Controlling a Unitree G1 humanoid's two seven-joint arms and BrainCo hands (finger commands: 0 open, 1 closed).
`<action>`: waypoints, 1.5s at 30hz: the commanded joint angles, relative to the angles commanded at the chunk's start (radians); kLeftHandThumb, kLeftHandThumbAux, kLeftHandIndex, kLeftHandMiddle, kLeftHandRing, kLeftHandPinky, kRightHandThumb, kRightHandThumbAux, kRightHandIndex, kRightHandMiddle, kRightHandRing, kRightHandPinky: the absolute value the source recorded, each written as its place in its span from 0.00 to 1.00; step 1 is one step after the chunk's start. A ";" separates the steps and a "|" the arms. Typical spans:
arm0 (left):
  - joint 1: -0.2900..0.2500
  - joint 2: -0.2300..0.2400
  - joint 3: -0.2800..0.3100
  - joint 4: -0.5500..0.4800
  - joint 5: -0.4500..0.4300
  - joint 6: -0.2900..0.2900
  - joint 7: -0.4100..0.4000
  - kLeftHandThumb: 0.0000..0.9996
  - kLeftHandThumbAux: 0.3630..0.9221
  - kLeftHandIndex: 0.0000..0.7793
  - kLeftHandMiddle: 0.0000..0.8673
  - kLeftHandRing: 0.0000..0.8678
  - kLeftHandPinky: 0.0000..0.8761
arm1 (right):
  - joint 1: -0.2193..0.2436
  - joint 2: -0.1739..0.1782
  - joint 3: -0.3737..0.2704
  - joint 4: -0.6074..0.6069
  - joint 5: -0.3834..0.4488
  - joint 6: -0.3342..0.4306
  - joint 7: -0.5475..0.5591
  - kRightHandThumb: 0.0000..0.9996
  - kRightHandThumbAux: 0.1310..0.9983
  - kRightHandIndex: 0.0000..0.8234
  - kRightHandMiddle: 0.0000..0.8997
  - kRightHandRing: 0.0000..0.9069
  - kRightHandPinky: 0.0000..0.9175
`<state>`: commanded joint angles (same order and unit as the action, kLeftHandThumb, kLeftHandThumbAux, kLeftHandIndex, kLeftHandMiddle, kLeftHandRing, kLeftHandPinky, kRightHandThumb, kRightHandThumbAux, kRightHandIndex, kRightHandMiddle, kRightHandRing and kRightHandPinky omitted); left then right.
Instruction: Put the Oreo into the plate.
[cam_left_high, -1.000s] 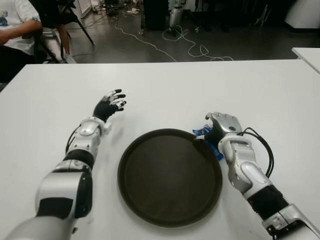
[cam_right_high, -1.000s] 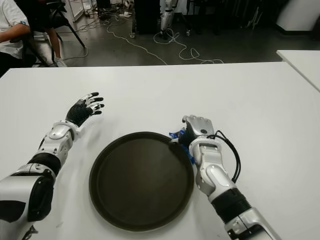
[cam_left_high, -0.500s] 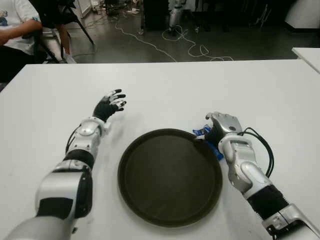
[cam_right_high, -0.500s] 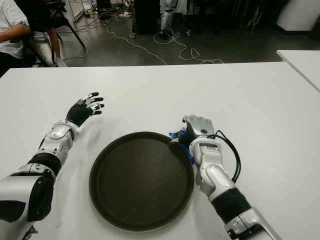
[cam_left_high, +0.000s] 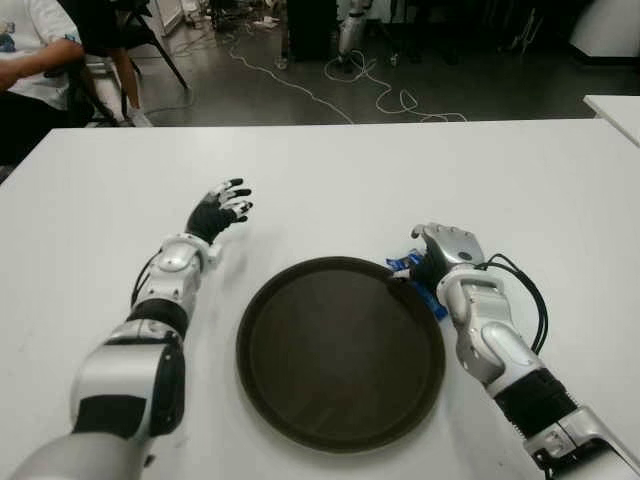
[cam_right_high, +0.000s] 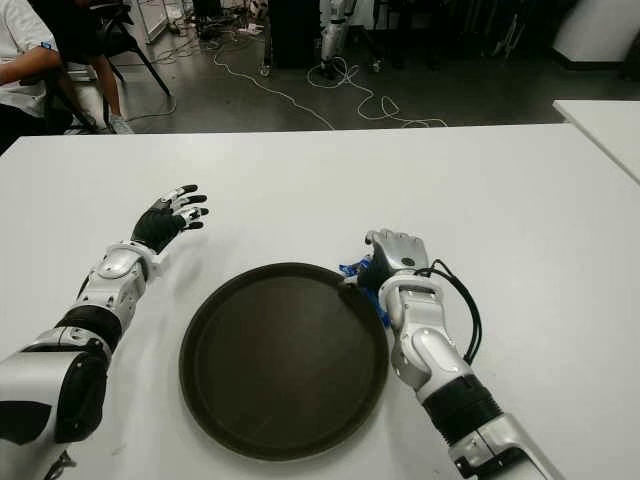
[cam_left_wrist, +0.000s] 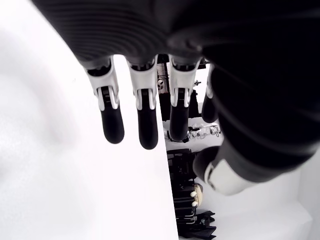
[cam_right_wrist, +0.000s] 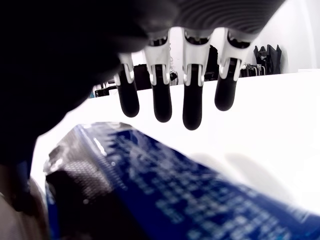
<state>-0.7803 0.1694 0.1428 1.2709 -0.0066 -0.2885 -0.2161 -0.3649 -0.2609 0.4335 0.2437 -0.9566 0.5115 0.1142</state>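
Observation:
The Oreo (cam_left_high: 404, 264) is a blue packet lying on the white table (cam_left_high: 400, 170) against the right rim of the dark round plate (cam_left_high: 340, 350). My right hand (cam_left_high: 447, 245) is over the packet and hides most of it. In the right wrist view the blue Oreo packet (cam_right_wrist: 165, 190) lies under the palm, and the fingers (cam_right_wrist: 192, 100) reach out past it without closing on it. My left hand (cam_left_high: 222, 205) shows on the table to the upper left of the plate, fingers spread and holding nothing. Nothing lies in the plate.
A seated person (cam_left_high: 25, 60) is beyond the table's far left corner. Cables (cam_left_high: 380, 95) run across the floor behind the table. The corner of a second white table (cam_left_high: 615, 105) shows at the far right.

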 joint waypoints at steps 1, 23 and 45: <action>0.000 0.000 0.001 0.000 -0.001 -0.001 0.000 0.03 0.68 0.17 0.22 0.23 0.25 | 0.000 0.000 -0.001 0.001 0.001 0.000 -0.001 0.00 0.50 0.31 0.29 0.29 0.27; 0.002 0.001 -0.003 0.000 0.004 -0.005 -0.005 0.04 0.67 0.18 0.23 0.24 0.27 | 0.039 -0.011 -0.011 -0.089 -0.002 -0.019 -0.018 0.00 0.52 0.34 0.34 0.36 0.35; 0.002 0.000 -0.002 0.000 0.003 -0.005 -0.003 0.05 0.64 0.17 0.23 0.23 0.25 | 0.039 -0.016 -0.005 -0.106 -0.006 0.012 0.009 0.00 0.50 0.33 0.33 0.34 0.30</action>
<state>-0.7787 0.1698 0.1404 1.2713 -0.0034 -0.2937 -0.2192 -0.3263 -0.2767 0.4286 0.1378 -0.9623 0.5236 0.1235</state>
